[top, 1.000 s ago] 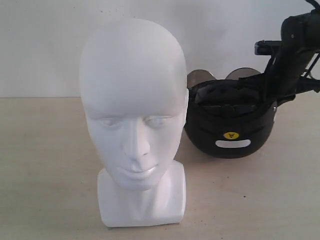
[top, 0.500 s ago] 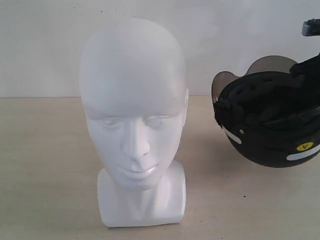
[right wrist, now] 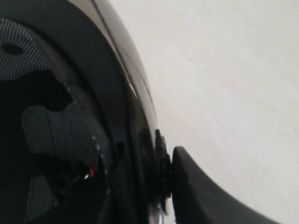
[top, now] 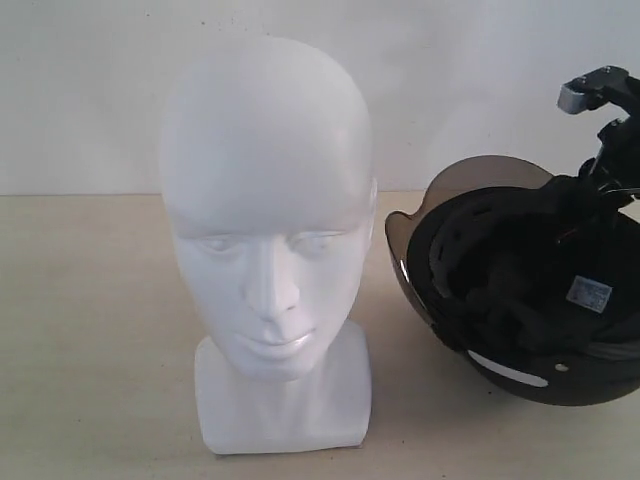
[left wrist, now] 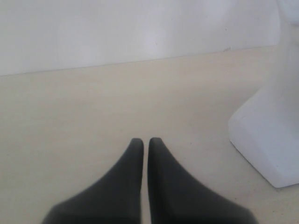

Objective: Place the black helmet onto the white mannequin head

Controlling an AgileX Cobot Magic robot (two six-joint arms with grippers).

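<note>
The right gripper (right wrist: 161,161) is clamped on the rim of the helmet (top: 520,300). The wrist view shows one dark finger (right wrist: 201,196) pressed flat against the glossy outer shell, while the other finger is hidden inside the shell. The mesh-covered padding (right wrist: 51,126) fills the left of that view. From the outside camera, the right arm (top: 612,150) comes down from the upper right corner onto the far edge of the helmet.

The helmet is tipped on its side with its open, padded inside turned towards the camera and the mannequin head (top: 265,200). The smoky visor (top: 480,175) curves over its top and left edge. A white strip sticker (top: 508,368) runs along the lower rim, and a small white label (top: 590,293) shows inside. Whether the helmet touches the table (top: 90,330) or hangs just above it cannot be told.

The helmet sits just beside the mannequin head, to its right, with a narrow gap between visor and cheek. The head stands upright on its squarish base, bare, facing the camera, with a plain pale wall (top: 90,90) behind it.

The left gripper (left wrist: 145,142) has its two dark fingers drawn together with only a thin slit between them, holding nothing. It is above the bare table, with the head's base off to one side, apart from it.
</note>
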